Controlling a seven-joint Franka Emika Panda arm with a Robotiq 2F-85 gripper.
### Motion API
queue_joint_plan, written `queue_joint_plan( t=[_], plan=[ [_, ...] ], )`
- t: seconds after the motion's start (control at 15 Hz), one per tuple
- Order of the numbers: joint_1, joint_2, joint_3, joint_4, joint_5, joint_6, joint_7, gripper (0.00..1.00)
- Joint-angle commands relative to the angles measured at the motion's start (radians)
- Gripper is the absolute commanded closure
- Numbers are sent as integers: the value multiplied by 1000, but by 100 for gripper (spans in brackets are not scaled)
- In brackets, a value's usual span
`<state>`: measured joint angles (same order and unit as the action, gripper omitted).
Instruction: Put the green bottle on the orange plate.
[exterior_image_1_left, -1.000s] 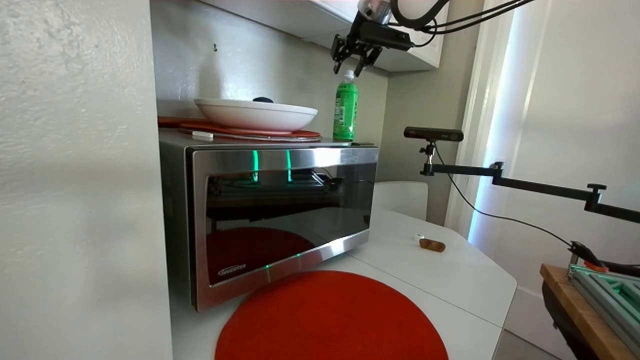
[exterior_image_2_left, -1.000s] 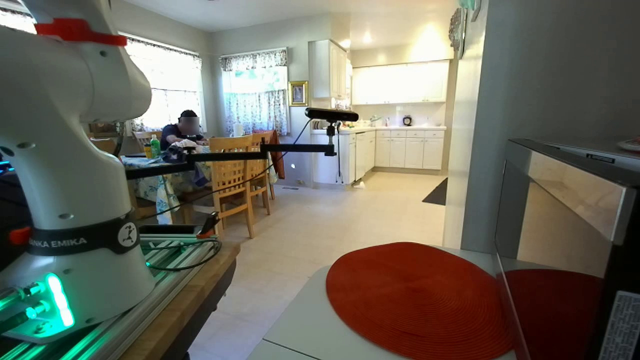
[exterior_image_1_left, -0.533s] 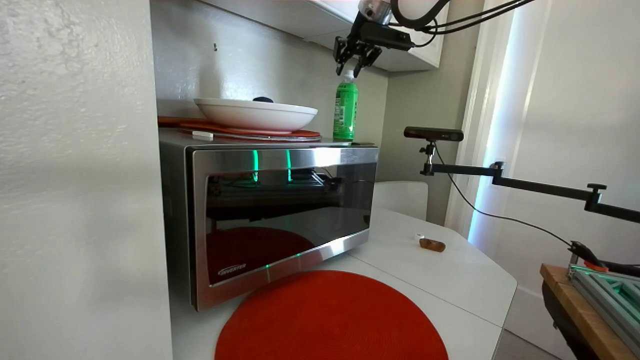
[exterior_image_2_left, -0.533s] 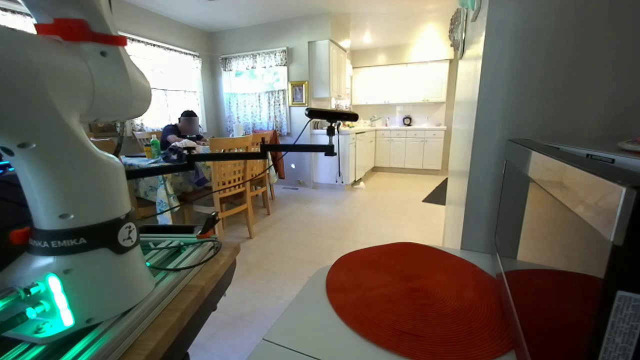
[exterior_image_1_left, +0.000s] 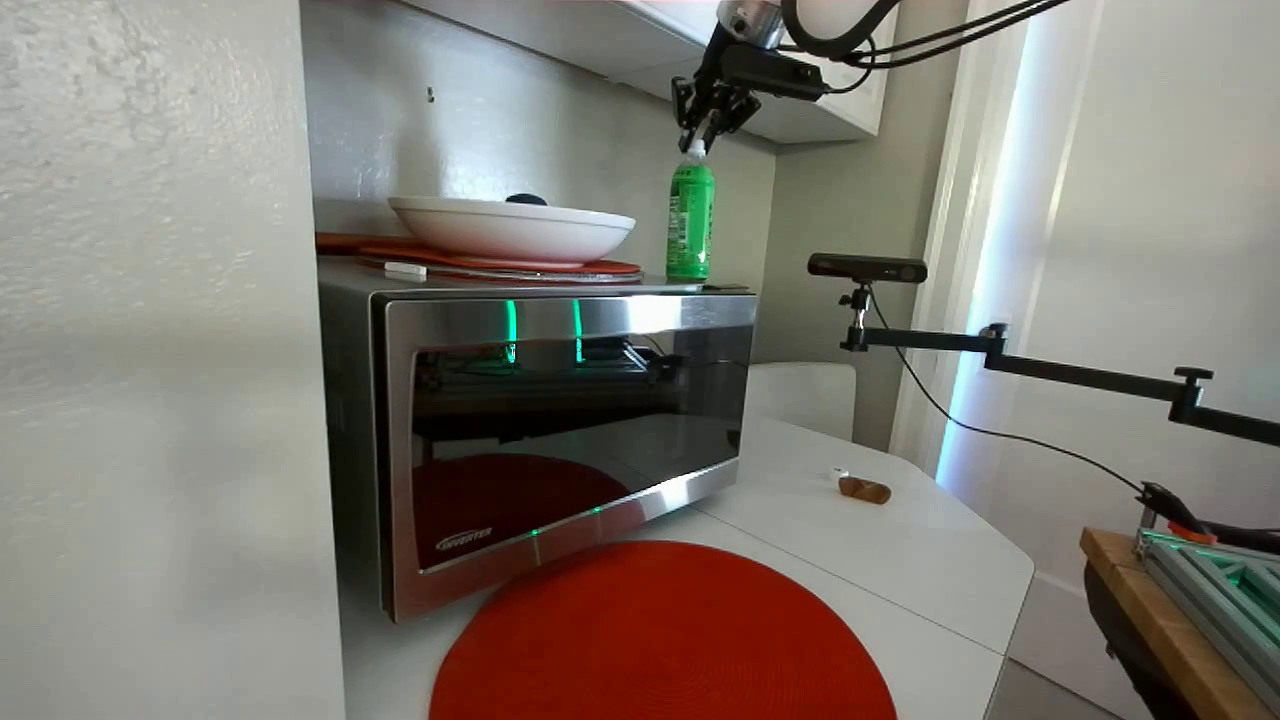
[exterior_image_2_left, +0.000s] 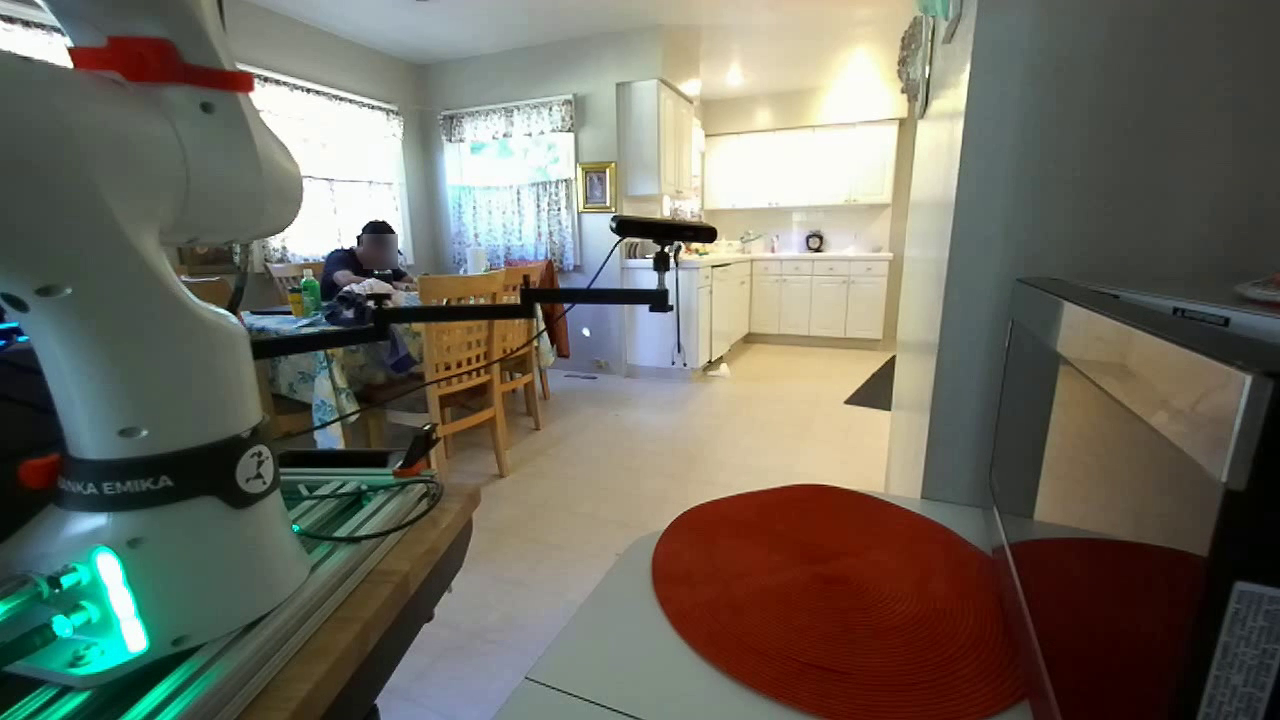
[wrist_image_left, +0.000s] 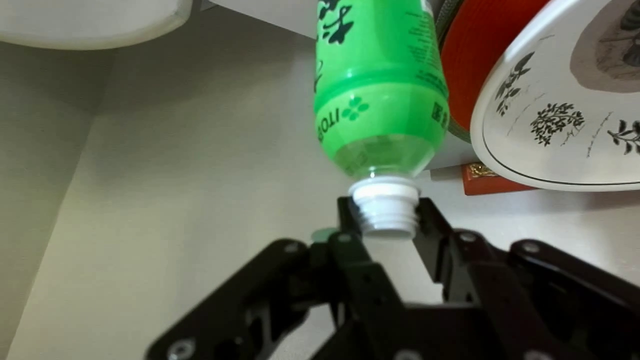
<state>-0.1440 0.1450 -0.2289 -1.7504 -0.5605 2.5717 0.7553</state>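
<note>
Bottle stands on the microwave, its neck gripped in our pincer; nearer, we see the orange plate.

Bottle on microwave; plate before microwave.

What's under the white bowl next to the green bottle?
A reddish plate, showing past the white bowl in the wrist view, with a grey edge below it, all on the microwave. The bowl covers much of the plate, and the microwave's surface beneath is hidden.
</note>
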Motion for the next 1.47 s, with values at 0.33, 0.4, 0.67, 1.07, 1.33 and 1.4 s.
queue_joint_plan(
  t=[0.33,0.4,0.67,1.07,1.33,1.4],
  plan=[
    [32,-66,5,15,-21,-134,-3,92],
    [35,-94,15,5,-16,-153,-8,92],
    [50,-218,80,-63,-27,-224,14,92],
    [70,-385,198,-256,19,-215,3,92],
    [94,-495,259,-401,119,-191,-31,92],
    [99,-522,274,-441,135,-170,-31,92]
  ],
)
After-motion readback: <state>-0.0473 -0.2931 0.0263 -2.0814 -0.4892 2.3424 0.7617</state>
